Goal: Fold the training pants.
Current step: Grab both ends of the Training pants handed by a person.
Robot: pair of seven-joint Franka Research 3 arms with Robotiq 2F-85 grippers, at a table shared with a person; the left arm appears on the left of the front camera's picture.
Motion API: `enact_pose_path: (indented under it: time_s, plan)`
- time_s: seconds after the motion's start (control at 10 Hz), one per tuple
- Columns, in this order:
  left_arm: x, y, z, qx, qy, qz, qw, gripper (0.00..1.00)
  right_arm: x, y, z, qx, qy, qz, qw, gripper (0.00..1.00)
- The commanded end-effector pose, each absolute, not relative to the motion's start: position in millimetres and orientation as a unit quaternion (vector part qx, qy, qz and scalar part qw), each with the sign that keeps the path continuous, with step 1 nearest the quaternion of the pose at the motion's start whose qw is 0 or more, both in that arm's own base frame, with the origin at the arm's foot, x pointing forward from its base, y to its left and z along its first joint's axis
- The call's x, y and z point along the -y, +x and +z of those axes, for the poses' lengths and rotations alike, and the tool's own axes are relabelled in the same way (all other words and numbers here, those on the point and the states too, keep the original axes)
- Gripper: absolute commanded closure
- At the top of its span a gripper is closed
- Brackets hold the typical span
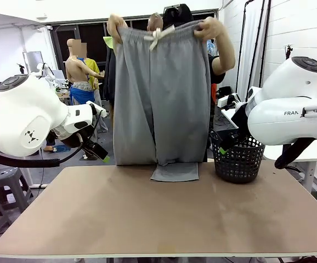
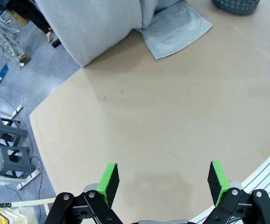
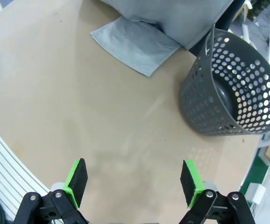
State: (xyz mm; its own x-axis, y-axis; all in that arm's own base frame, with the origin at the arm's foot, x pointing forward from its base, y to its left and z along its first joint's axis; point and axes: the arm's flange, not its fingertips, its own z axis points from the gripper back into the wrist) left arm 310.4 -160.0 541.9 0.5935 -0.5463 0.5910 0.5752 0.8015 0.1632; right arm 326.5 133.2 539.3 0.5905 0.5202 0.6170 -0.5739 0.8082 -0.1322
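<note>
The left fingers (image 2: pixel 109 179) hang spread and empty above the worktop (image 1: pixel 147 219), near its left edge, touching nothing.

At the middle of the far edge a person's hands (image 1: pixel 116 24) hold the pants (image 1: pixel 164 93) up by the waistband, one hand at each end, so the pants hang full length facing the robot. The white drawstring (image 1: pixel 158 35) dangles at the centre of the band. One leg ends about level with the far edge. The other leg's cuff (image 1: pixel 175 171) lies flat on the worktop just inside that edge.

A black mesh basket (image 1: pixel 241 161) stands at the far right corner, just beside the cuff but apart from it. The right fingers (image 3: pixel 191 182) are also spread and empty, over the right side of the worktop.

The pants look light, soft and limp. They will likely sag and crease wherever they are unsupported, and they should not slip from the pads. The ribbed waistband ends and the cuffs look like the firmest places to pinch. A hold in mid-leg would probably just bunch the cloth.

Count:
- one pair of pants, with two legs and one drawstring
- one basket
- two hands
- two sets of fingers
</note>
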Motion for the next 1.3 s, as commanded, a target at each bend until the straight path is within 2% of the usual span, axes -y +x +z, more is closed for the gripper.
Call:
enact_pose_path:
  time_s: [0.0, 1.2]
  plan:
    - [159.0, 311.5, 540.6, 0.320, -0.029, -0.319, 0.892, 0.00, -132.5, 327.4, 539.7, 0.336, 0.041, 0.306, 0.890, 0.00]
    - [159.0, 311.5, 540.6, 0.320, -0.029, -0.319, 0.892, 0.00, -132.5, 327.4, 539.7, 0.336, 0.041, 0.306, 0.890, 0.00]
